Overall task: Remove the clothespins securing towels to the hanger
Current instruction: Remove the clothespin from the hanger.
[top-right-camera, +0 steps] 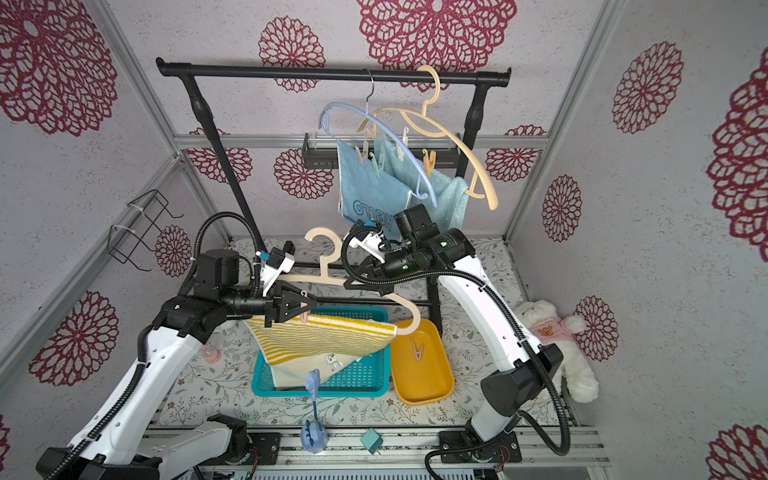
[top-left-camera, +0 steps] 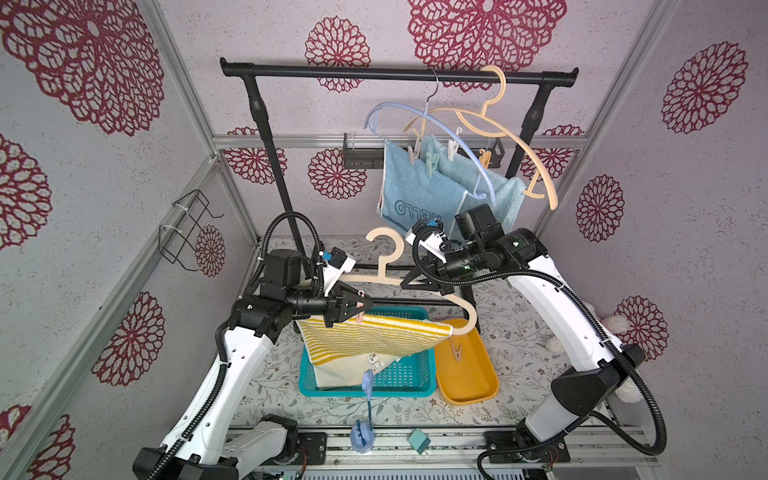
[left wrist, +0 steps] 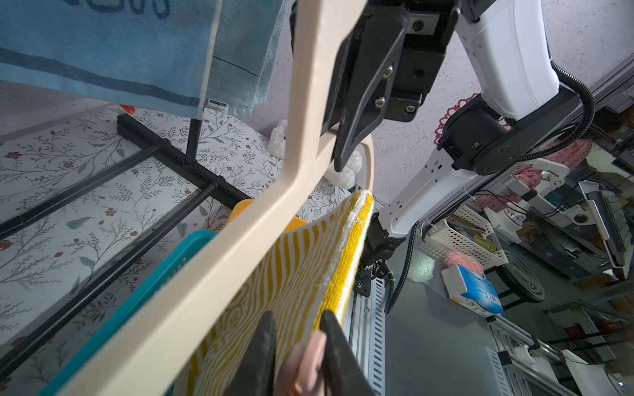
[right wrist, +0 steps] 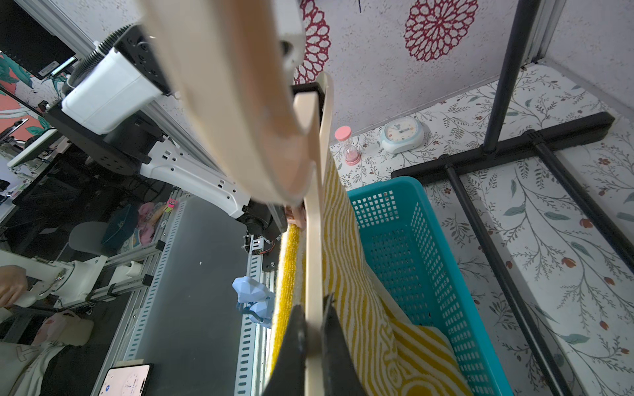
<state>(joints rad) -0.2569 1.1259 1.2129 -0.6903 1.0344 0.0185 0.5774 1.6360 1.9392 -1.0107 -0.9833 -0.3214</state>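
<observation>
The pink clothespin (left wrist: 308, 356) is pinched by the left pincer (left wrist: 298, 319), on the striped towel (left wrist: 302, 260) hung over the beige hanger (left wrist: 240, 240). The hanger is gripped by the right pincer (right wrist: 314, 305). If the clothespin is pulled while shut, the towel could be dragged off.

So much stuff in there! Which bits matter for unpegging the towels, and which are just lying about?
Belongs to the job:
pink clothespin, striped towel, beige hanger, HELLO towel, plain blue towel, mint clothespin, yellow tray holding a loose clothespin.

Just lying about:
plush toy, clock, sand timer, blue toy, wire rack.
</observation>
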